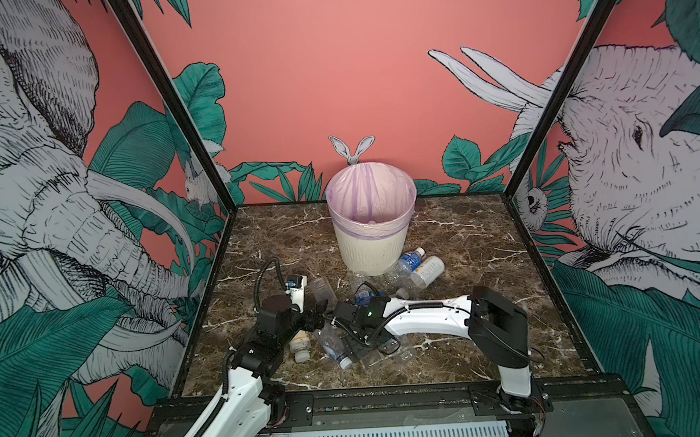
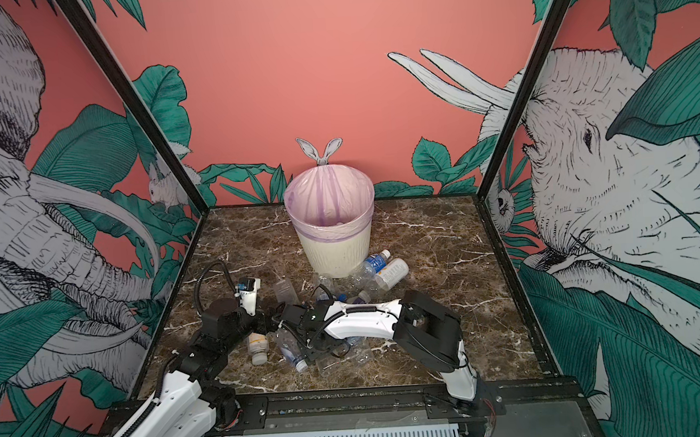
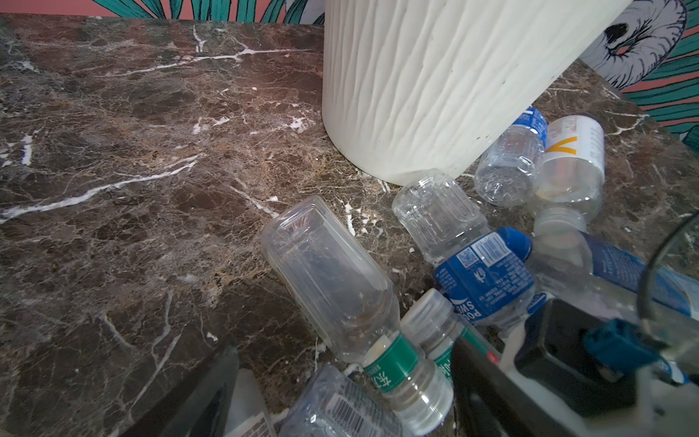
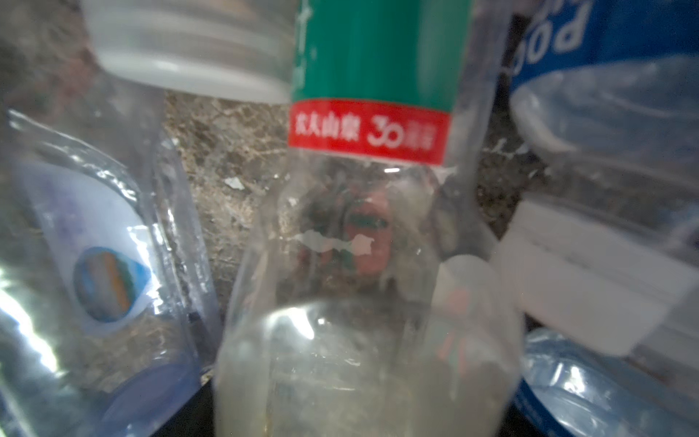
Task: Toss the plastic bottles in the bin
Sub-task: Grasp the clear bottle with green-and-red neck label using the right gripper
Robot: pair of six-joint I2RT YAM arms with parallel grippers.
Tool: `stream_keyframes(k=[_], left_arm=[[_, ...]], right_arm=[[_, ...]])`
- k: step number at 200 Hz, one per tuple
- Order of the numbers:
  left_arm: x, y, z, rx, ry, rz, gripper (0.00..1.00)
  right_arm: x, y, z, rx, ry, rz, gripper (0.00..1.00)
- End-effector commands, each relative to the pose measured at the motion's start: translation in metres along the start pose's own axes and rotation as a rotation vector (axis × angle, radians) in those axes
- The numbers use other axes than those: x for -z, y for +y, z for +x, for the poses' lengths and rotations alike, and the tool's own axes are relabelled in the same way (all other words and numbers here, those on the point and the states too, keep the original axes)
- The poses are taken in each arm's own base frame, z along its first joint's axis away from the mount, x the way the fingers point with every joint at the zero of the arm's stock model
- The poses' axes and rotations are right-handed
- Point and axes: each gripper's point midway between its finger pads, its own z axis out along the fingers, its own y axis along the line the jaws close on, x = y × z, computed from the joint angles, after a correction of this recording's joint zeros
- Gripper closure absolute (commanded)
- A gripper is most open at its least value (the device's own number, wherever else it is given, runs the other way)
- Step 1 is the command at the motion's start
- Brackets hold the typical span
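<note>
Right gripper [image 1: 335,314] low in bottle pile [image 1: 369,293]. Green-labelled bottle [image 4: 370,227] dead ahead of it, long axis along its reach, cap end away. Whether jaws pinch it: cannot tell. Left gripper [image 3: 344,359] just beside, spread wide, gripping nothing. Bin [image 1: 372,243] upright behind pile.

Stereo pair high, front — wrist cams close-up

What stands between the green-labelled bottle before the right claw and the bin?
A blue-labelled bottle lies between the green-labelled bottle and the bin, ending near its base. Higher up, nothing visible blocks the bin's open top.
</note>
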Motion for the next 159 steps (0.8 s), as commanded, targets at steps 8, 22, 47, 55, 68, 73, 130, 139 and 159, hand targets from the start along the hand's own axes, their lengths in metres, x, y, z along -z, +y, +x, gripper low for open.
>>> stream_keyframes(k=[8, 22, 47, 55, 68, 73, 130, 139, 159], left_arm=[[-0.001, 0.001, 0.003, 0.002, 0.005, -0.007, 0.11], [-0.001, 0.001, 0.004, 0.002, 0.008, -0.007, 0.11], [-0.002, 0.001, 0.004, 0.002, 0.007, -0.007, 0.11], [-0.002, 0.001, 0.004, 0.003, 0.008, -0.008, 0.11], [-0.002, 0.001, 0.004, 0.002, 0.009, -0.007, 0.11], [-0.002, 0.001, 0.004, 0.002, 0.009, -0.008, 0.11], [-0.002, 0.0, 0.004, 0.003, 0.01, -0.003, 0.11], [-0.002, 0.001, 0.004, 0.003, 0.012, -0.007, 0.11], [-0.003, 0.002, 0.004, 0.004, 0.012, -0.01, 0.11]], right_arm=[[-0.005, -0.002, 0.002, -0.009, 0.017, 0.028, 0.22], [-0.006, -0.002, 0.003, -0.005, 0.02, 0.029, 0.26], [0.0, -0.006, 0.0, 0.002, -0.003, 0.041, 0.31], [0.004, -0.007, -0.002, 0.008, -0.019, 0.047, 0.32], [0.011, -0.01, -0.004, 0.006, -0.044, 0.053, 0.33], [0.013, -0.011, -0.005, 0.007, -0.051, 0.055, 0.33], [0.022, -0.011, -0.006, 0.004, -0.082, 0.043, 0.36], [0.025, -0.011, -0.007, 0.004, -0.091, 0.042, 0.36], [0.031, -0.012, -0.008, 0.003, -0.113, 0.042, 0.37]])
